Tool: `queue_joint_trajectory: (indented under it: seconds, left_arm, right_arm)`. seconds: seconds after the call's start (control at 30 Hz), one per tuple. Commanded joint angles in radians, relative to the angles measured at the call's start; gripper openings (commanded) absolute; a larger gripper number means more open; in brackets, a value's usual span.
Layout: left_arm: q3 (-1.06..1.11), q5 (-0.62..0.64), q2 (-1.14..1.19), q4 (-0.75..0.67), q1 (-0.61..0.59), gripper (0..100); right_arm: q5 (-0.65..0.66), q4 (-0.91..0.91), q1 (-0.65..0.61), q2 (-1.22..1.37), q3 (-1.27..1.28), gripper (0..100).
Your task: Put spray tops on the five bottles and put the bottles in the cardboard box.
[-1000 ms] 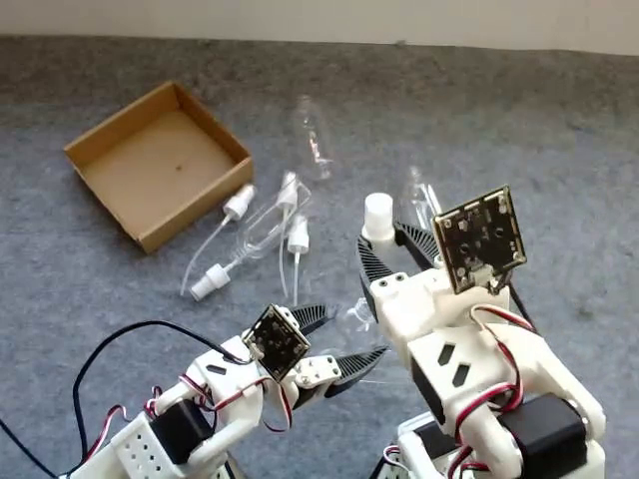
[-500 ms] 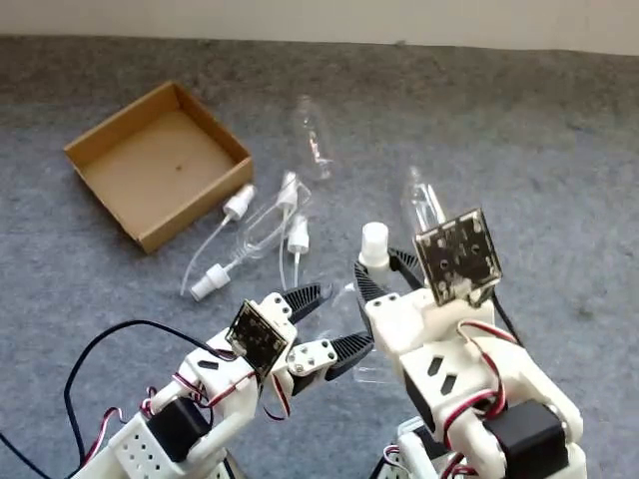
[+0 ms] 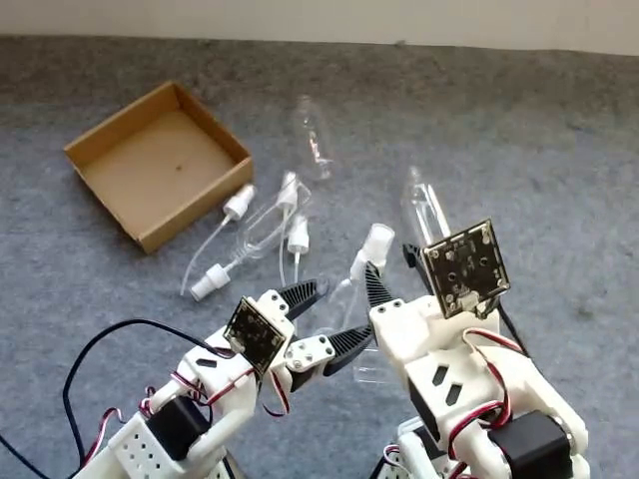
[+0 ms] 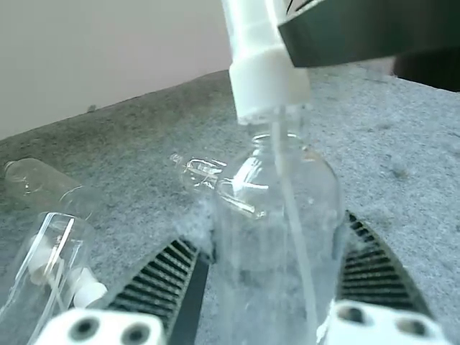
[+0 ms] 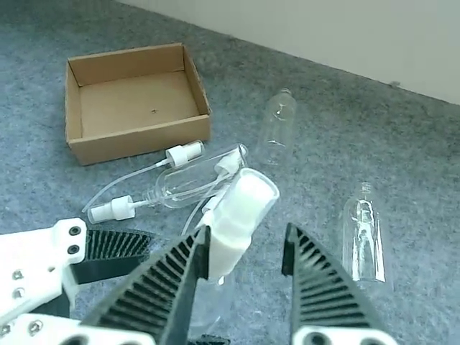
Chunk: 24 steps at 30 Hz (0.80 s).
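My left gripper [image 3: 347, 311] is shut on a clear bottle [image 4: 277, 223], which stands upright between its ribbed fingers [image 4: 162, 280]. Right above the bottle's neck, my right gripper [image 5: 248, 231] is part open around a white spray top [image 5: 241, 212], tilted, with its thin tube running down inside the bottle. In the high view the spray top [image 3: 374, 244] sits just above the held bottle [image 3: 334, 304]. The cardboard box [image 3: 195, 225] lies open and empty at the far left.
Two bare bottles lie on the grey carpet, one far back [image 3: 312, 135] and one to the right [image 3: 424, 205]. A third bottle [image 3: 265, 225] and four loose spray tops [image 3: 238, 203] [image 3: 210, 282] [image 3: 297, 235] lie between the box and the grippers.
My right gripper has come down and nearer with the spray top, tilting it over the bottle. My left gripper has shifted slightly left and farther, bringing the bottle under the top.
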Motion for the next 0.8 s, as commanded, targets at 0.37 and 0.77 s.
queue_joint_trajectory:
  seconds: [0.37,0.77]
  left_arm:
    - [0.022,0.011,-0.013,-0.097,-0.068,15]
    - [0.019,0.008,-0.013,-0.152,-0.262,15]
  right_arm:
    - [0.014,0.056,-0.150,-0.008,-0.016,14.1]
    - [0.012,-0.050,-0.067,-0.096,0.058,0.9]
